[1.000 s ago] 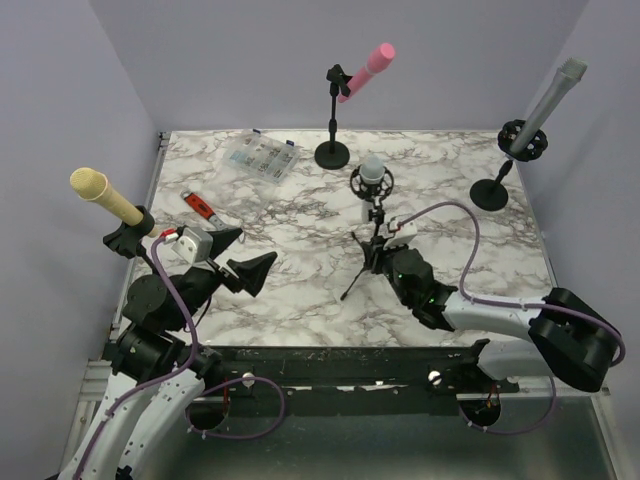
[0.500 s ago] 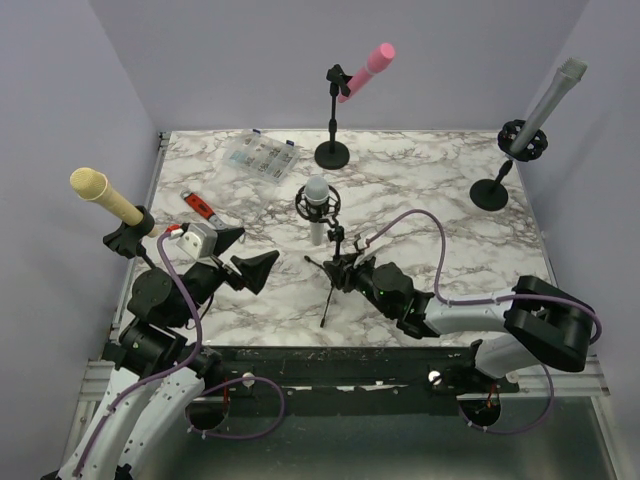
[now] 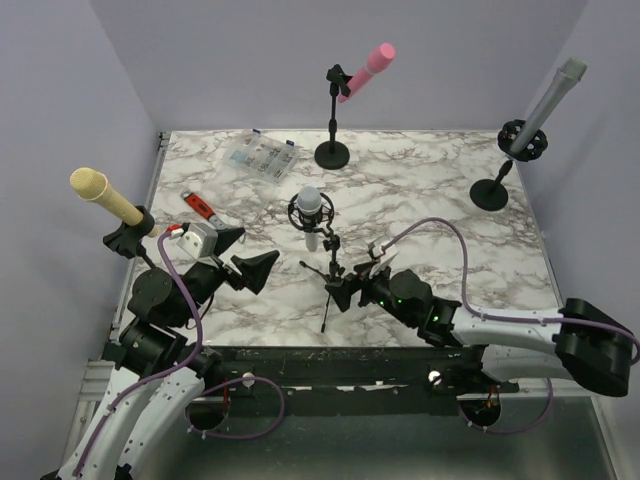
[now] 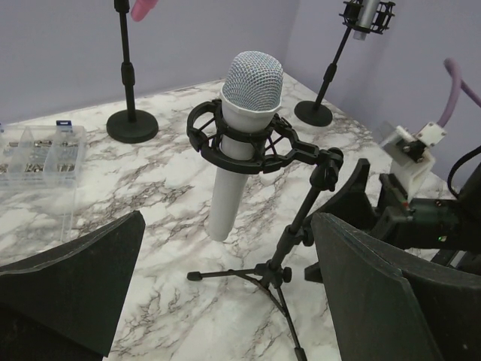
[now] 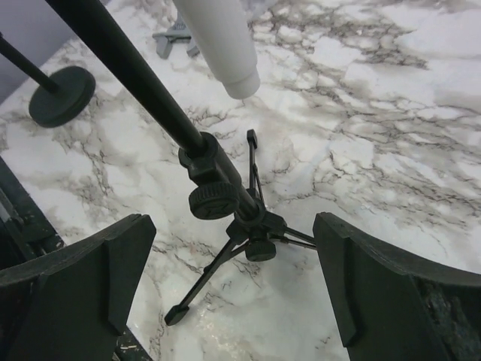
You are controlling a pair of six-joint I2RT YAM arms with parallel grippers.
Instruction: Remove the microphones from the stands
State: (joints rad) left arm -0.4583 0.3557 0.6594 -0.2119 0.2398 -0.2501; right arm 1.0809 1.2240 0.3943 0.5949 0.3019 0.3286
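Observation:
A white microphone with a silver mesh head sits upright in a black shock mount on a small black tripod stand at the middle of the marble table. My left gripper is open to its left, facing the microphone and stand at a short distance. My right gripper is open just right of the stand's base. In the right wrist view the stand rises between my open right gripper fingers without touching them; the microphone's lower end hangs above.
A pink microphone on a stand is at the back middle, a grey one at the back right, a yellow one at the left edge. A clear plastic box and a red tool lie at the back left.
My right gripper dragged the tripod stand and its microphone leftward and nearer, then opened and let go of it. The left arm has not moved.

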